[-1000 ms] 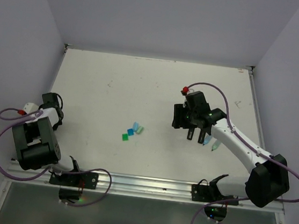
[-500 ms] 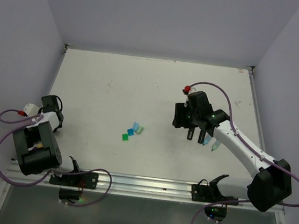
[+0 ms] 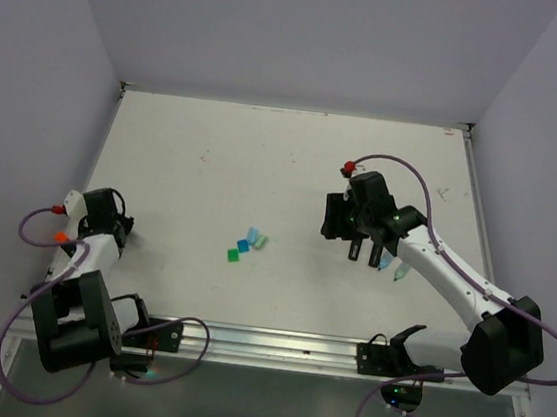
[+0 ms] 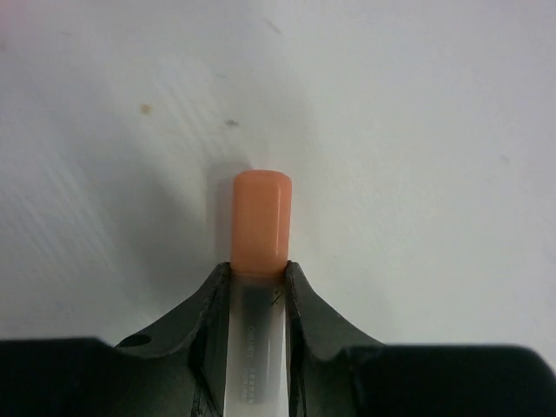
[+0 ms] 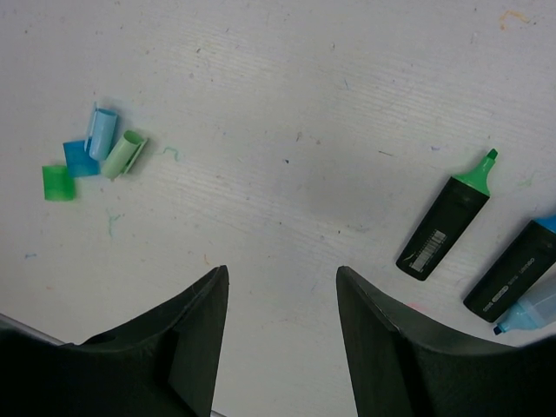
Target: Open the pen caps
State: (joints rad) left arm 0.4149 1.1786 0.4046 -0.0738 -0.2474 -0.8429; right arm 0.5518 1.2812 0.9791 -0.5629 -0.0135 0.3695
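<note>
The orange pen cap [image 4: 261, 217] sits on the end of a pale marker body [image 4: 256, 347] and sticks out just past the left gripper [image 4: 258, 271]. The left jaws are drawn in narrow and clamp the marker body right behind the cap, one finger on each side, above the white table [image 4: 417, 130].

Four loose caps lie clustered mid-table: green cap [image 5: 58, 182], blue cap [image 5: 81, 159], light blue cap [image 5: 102, 132] and mint cap [image 5: 124, 154], the last three touching or nearly so.

The right gripper [image 5: 281, 274] hangs over bare table with its jaws spread wide and nothing between them. To its right lie uncapped markers: a black green-tipped marker [image 5: 443, 224], a black blue-tipped marker [image 5: 512, 278] and a light blue marker [image 5: 532, 311].
</note>
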